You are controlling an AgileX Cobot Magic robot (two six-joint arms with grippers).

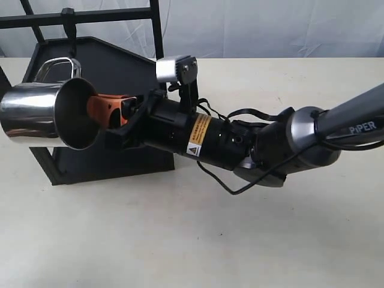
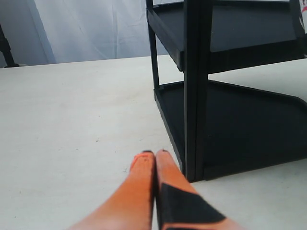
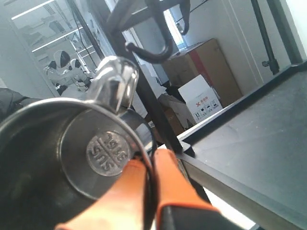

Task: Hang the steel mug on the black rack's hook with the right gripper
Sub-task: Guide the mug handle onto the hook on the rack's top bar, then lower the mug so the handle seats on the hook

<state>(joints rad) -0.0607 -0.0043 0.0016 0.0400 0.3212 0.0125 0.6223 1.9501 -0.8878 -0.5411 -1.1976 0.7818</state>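
Observation:
The shiny steel mug (image 1: 36, 114) is held on its side in the air in front of the black rack (image 1: 114, 66), its mouth facing the arm. My right gripper (image 1: 102, 109) is shut on the mug's wall, with one orange finger inside and one outside. The mug's looped handle (image 1: 57, 66) points up, just below the hook (image 1: 71, 30) that hangs from the top crossbar (image 1: 102, 15). The right wrist view looks into the mug (image 3: 72, 158), with the handle (image 3: 112, 81) close under the hook (image 3: 153, 50) and apart from it. My right gripper (image 3: 146, 163) pinches the rim.
My left gripper (image 2: 154, 154) rests low over the white table (image 2: 72, 120), shut and empty, beside the rack's front post (image 2: 192, 96). The rack's two shelves (image 2: 249, 28) hold nothing visible. Cardboard boxes (image 3: 206, 96) stand in the room behind.

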